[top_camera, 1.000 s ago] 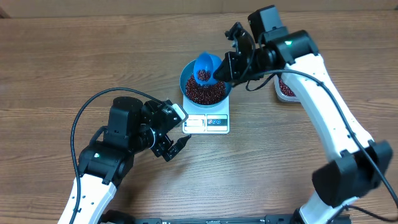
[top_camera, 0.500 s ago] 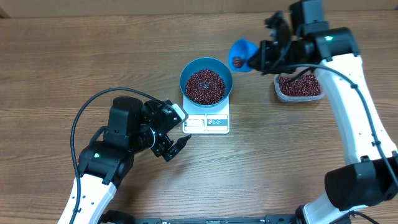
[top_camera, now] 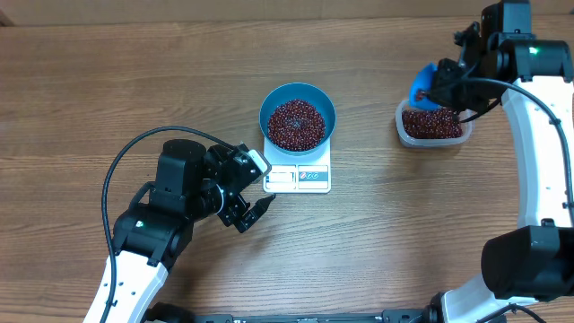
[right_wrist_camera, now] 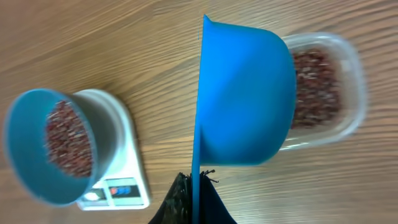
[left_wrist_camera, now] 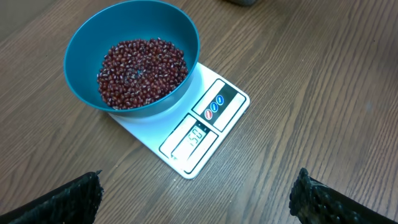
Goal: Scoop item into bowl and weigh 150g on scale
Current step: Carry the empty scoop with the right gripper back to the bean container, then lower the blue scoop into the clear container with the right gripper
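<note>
Scoop (top_camera: 423,86), pinched in right claw (top_camera: 445,84), now withdrawn from above bowl (top_camera: 264,115) to over tub (top_camera: 401,127); left claw (left_wrist_camera: 196,196) spread, idle beside scale (top_camera: 311,178) on worktop (top_camera: 108,72). Beans (top_camera: 297,124) heaped in bowl on scale; pouring probably done, display (left_wrist_camera: 196,134) too blurred to confirm

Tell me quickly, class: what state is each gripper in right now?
Left gripper: open, holding nothing.
Right gripper: shut on the blue scoop, by its rim.
</note>
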### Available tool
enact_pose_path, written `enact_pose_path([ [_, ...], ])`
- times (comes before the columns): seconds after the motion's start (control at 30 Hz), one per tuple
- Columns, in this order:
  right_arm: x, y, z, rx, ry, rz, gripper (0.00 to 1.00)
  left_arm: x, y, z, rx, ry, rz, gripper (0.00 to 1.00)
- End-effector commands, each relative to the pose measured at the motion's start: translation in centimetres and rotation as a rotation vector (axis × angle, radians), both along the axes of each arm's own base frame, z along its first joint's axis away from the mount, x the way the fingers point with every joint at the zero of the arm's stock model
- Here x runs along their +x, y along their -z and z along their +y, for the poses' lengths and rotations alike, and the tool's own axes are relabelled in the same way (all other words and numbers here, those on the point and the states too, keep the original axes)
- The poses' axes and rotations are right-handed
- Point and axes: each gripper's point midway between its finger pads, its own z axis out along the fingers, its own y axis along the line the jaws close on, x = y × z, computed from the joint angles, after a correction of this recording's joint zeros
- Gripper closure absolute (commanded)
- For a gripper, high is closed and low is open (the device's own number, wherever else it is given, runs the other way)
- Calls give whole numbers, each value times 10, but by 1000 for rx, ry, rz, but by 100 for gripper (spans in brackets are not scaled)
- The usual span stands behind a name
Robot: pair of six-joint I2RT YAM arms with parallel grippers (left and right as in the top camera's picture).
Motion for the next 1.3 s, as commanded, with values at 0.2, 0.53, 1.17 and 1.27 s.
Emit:
enact_pose_path([
  [0.2, -6, -15, -41, -223, 87, -17, 96, 0, 1, 0, -13, 1, 9, 0],
  [0.53, -24, -12, -67, -365, 142, 60, 96, 0, 1, 0, -13, 1, 9, 0],
  [1.17, -33, -20, -46, -577, 163, 67, 96, 0, 1, 0, -13, 1, 9, 0],
  [1.27, -34, -23, -48, -619, 171, 64, 96, 0, 1, 0, -13, 1, 9, 0],
])
